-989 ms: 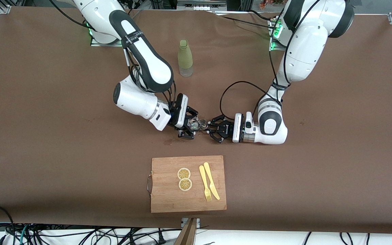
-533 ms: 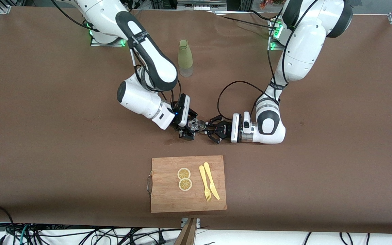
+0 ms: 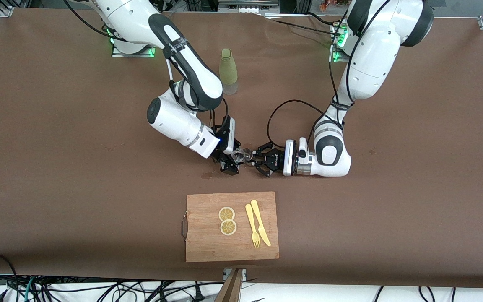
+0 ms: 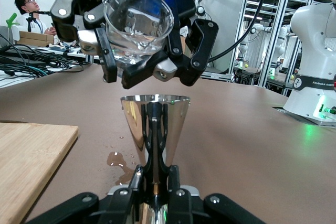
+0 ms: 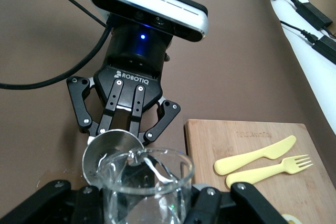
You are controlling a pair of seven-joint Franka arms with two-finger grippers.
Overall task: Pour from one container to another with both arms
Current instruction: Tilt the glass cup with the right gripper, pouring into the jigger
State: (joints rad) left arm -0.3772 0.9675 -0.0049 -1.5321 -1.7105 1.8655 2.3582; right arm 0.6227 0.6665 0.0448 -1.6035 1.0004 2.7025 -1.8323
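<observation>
My right gripper [image 3: 232, 159] is shut on a clear glass [image 3: 237, 155], held low over the middle of the table and tipped toward the left arm. In the right wrist view the glass [image 5: 143, 179] sits in the right gripper [image 5: 144, 203], its rim over a steel jigger cup [image 5: 106, 152]. My left gripper [image 3: 255, 159] is shut on that conical jigger [image 3: 248, 154]. In the left wrist view the jigger [image 4: 155, 116] stands upright in the left gripper [image 4: 155, 179], with the tilted glass [image 4: 137, 24] just above its mouth. Water shows in the glass.
A small wet puddle [image 3: 206, 175] lies on the brown table under the right gripper. A green bottle [image 3: 228, 71] stands farther from the front camera. Nearer lies a wooden cutting board [image 3: 203, 245] with two lemon slices [image 3: 227, 214], a yellow fork [image 3: 252, 228] and knife [image 3: 260, 222].
The right arm has swung toward the left arm's end and tipped the glass more steeply. The left gripper has barely moved with the jigger, and the two containers were already close together.
</observation>
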